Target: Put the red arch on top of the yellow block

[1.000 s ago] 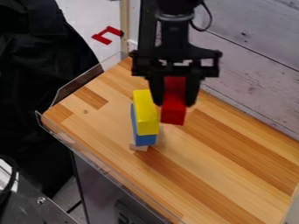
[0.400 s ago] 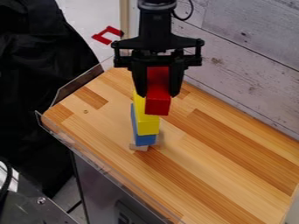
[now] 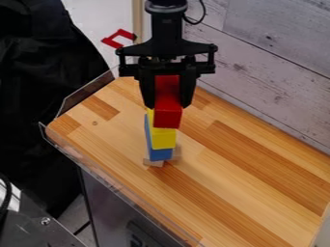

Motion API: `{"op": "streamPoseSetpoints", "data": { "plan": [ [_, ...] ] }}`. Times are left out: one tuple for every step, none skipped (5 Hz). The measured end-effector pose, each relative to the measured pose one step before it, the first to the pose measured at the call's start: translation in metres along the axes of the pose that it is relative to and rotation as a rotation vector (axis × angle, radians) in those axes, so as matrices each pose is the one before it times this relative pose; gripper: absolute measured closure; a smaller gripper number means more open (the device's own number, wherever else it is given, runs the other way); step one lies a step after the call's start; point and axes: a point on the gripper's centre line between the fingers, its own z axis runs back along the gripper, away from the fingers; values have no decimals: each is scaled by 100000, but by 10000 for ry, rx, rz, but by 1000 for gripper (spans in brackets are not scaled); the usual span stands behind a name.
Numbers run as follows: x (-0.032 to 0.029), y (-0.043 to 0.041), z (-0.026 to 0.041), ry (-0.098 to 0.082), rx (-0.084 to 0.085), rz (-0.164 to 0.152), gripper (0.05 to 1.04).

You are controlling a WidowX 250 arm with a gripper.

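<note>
Two black fingers (image 3: pixel 147 91) of the gripper (image 3: pixel 167 104) clasp the red arch (image 3: pixel 168 116) between them, its smooth, flat-faced front end jutting down past their tips above the tabletop. Just below the fingers in the view, the yellow block (image 3: pixel 163 139), smooth and square-edged, stands partly hidden behind the arch; whether the two touch, the angle does not tell. Lower still from the fingers, a blue block (image 3: pixel 160 154) supports the yellow one, with a small pale wooden piece (image 3: pixel 153 163) at its foot.

Spreading beneath the fingers is a wooden tabletop (image 3: pixel 251 183) of honey and darker brown strips, its grain running lengthwise, a small dark knot (image 3: pixel 95 123) marking the surface to their left. Well apart from the fingers, down and to the left, a thin transparent rim (image 3: pixel 119 186) follows the table's edge above a dark, flat-sided cabinet (image 3: pixel 119 207). Whitewashed boards (image 3: pixel 270 62), rough and knotted, rise to the fingers' right. Far to their left hangs soft, creased black fabric (image 3: pixel 42 72), while an angular red shape (image 3: pixel 111 43) lies beyond, up and to the left.
</note>
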Motion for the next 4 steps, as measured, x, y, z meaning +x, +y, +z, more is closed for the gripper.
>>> {"op": "streamPoseSetpoints", "data": {
  "plan": [
    [148,229,22,-24,48,159,530],
    [76,126,17,9,3,107,530],
    [-8,45,-211,95,17,105,530],
    [65,-77,37,-55,-56,4,530]
  ]
}}
